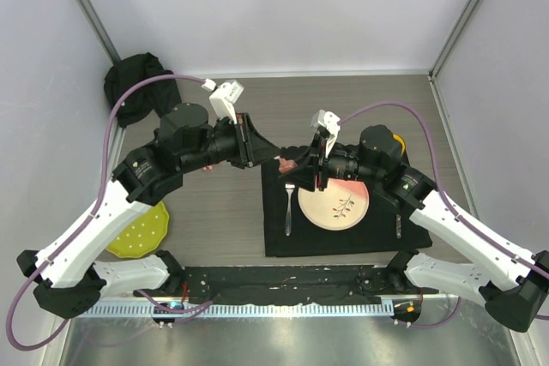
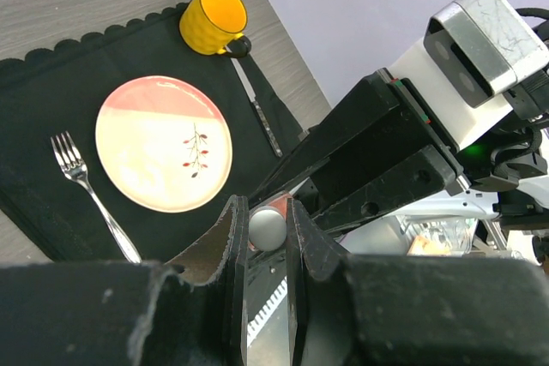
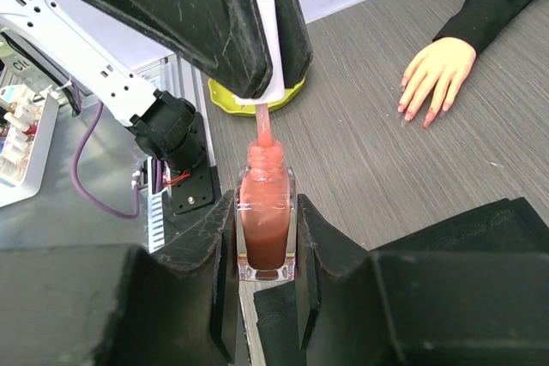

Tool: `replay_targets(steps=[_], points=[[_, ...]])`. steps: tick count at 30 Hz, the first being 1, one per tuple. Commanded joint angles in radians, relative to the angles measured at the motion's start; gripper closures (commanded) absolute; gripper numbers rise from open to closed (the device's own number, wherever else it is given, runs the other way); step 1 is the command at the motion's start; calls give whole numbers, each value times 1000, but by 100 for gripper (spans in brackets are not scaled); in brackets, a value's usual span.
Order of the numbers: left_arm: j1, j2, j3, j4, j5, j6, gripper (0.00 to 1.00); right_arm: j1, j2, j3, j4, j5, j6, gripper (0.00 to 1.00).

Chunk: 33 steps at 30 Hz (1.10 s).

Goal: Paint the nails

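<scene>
Top view: I see left gripper (image 1: 270, 152) and right gripper (image 1: 300, 169) meeting over far-left corner of black placemat (image 1: 334, 242).

Left wrist: left gripper (image 2: 266, 242) pinching rounded white cap (image 2: 268, 225).

Right wrist: right gripper (image 3: 266, 212) clamped on square glass polish bottle (image 3: 266, 237), brush stem (image 3: 262, 126) in neck. Glossy nails (image 3: 426, 121) on pale mannequin hand (image 3: 439, 70), flat on woodgrain table (image 3: 386, 169), well left of bottle.

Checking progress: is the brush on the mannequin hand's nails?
No, the brush dips into the bottle, well apart from the mannequin hand.
</scene>
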State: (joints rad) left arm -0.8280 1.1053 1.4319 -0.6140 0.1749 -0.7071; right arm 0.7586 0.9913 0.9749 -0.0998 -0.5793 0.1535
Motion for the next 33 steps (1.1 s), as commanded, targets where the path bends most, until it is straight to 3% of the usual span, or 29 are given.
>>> replay_targets(steps=[1,12,25,33], points=[[-8,8,-5,57,37,-12,100,5,-25,1,84,-10,15,98],[-17,19,-14,72,77,-26,100,5,-46,-13,144,4,23,99],[-34,103,42,25,262,32,100,7,-57,1,314,-30,75,99],[-82,70,-19,86,199,12,100,7,-59,15,420,62,100,99]])
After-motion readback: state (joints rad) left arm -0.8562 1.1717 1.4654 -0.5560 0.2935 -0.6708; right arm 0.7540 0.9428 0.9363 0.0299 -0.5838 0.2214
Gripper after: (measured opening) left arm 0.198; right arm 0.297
